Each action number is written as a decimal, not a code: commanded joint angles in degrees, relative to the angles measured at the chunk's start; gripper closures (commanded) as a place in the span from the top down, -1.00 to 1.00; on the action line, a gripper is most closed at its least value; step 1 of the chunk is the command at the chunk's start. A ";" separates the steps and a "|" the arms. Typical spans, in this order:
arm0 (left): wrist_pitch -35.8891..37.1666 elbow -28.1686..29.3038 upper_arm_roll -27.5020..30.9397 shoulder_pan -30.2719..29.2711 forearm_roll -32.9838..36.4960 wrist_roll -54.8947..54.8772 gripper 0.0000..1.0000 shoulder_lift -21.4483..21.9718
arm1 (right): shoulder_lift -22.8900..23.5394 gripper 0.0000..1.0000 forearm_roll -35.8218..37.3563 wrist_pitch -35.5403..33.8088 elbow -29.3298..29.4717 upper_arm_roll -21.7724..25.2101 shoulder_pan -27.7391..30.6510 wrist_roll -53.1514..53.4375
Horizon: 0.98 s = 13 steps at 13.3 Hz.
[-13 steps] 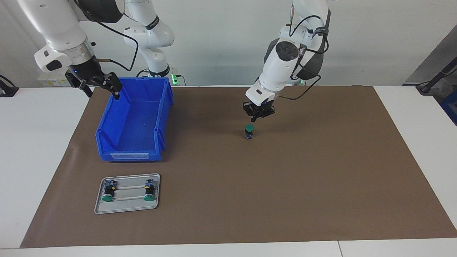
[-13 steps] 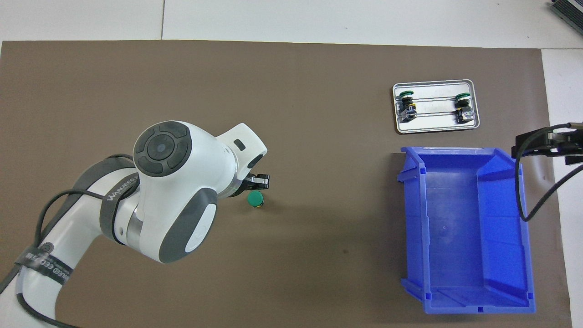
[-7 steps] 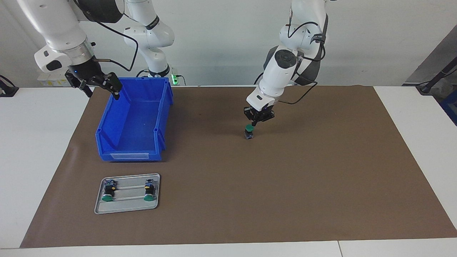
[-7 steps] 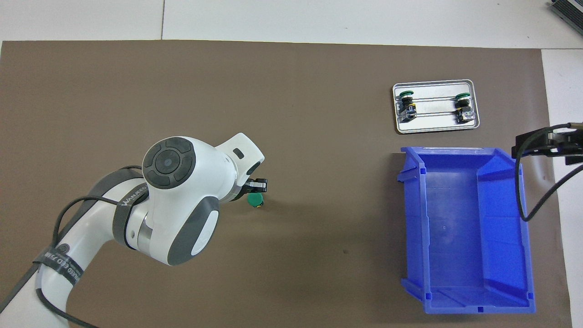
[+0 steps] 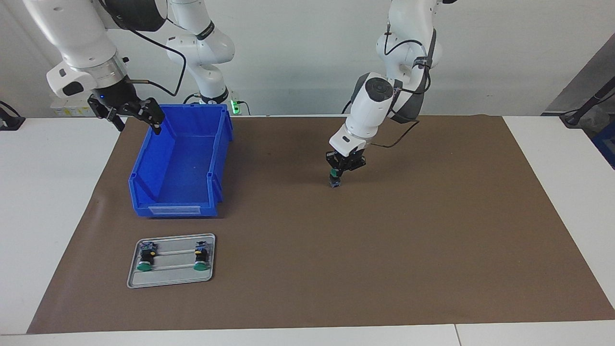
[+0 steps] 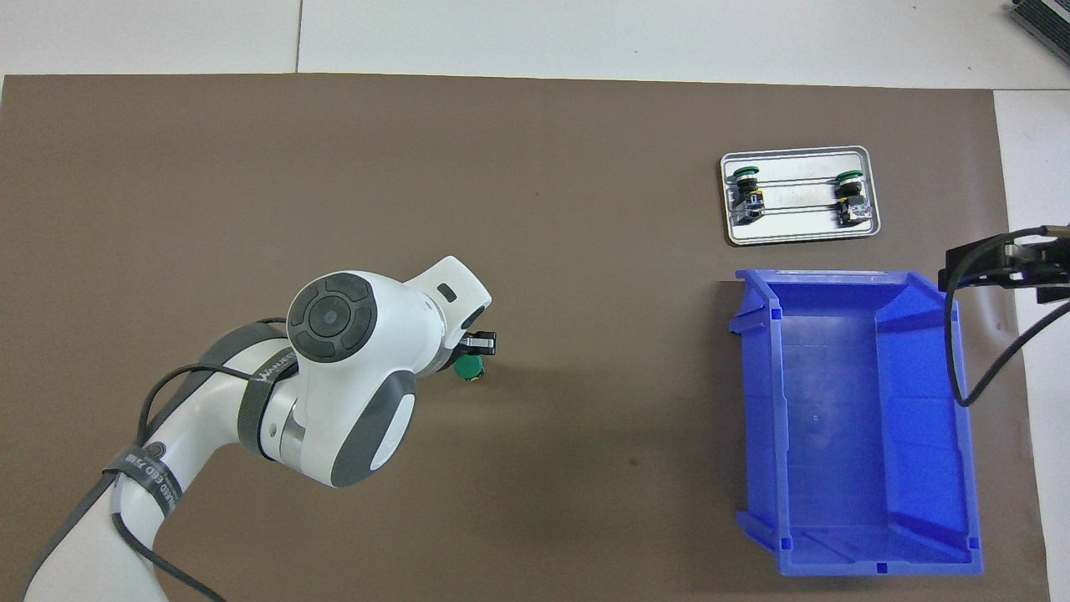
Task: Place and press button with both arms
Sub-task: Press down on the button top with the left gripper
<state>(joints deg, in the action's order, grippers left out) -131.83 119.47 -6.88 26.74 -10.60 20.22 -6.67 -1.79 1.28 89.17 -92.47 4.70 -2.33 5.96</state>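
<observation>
The button (image 5: 334, 180) stands upright on the brown mat near the middle of the table, green cap up; it also shows in the overhead view (image 6: 470, 369). My left gripper (image 5: 341, 166) points down, right over the cap, and meets it in the facing view. In the overhead view the left gripper (image 6: 478, 343) partly covers the cap. My right gripper (image 5: 137, 118) is open and empty, and waits in the air over the blue bin's end farthest from the robots. It shows at the overhead view's edge (image 6: 1000, 269).
A blue bin (image 5: 173, 209) stands empty toward the right arm's end (image 6: 844, 418). Farther from the robots than the bin, a grey metal tray (image 5: 170, 278) holds two identical green-capped buttons (image 5: 144, 260) (image 5: 200, 258). The brown mat (image 5: 408, 250) covers most of the table.
My left gripper has come down from a little above the button onto its green cap, the arm folding lower. The button stays in place. The right arm has not moved.
</observation>
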 commanded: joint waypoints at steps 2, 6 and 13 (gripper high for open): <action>-1.33 1.99 0.55 0.86 1.20 1.32 -0.99 0.43 | -1.11 1.00 -0.14 -0.13 -1.22 -0.30 0.92 -2.09; -2.81 3.48 0.64 0.86 1.11 1.32 -0.99 0.43 | -1.11 1.00 -0.14 -0.13 -1.22 -0.30 0.92 -2.09; -6.77 5.95 0.64 2.26 1.11 1.40 -1.00 -0.97 | -1.11 1.00 -0.14 -0.13 -1.30 -0.30 0.92 -2.01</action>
<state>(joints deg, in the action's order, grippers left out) -135.56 122.67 -6.87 26.94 -10.52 20.23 -6.40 -1.79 1.28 89.17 -92.58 4.70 -2.32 5.96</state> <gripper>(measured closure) 0.991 0.000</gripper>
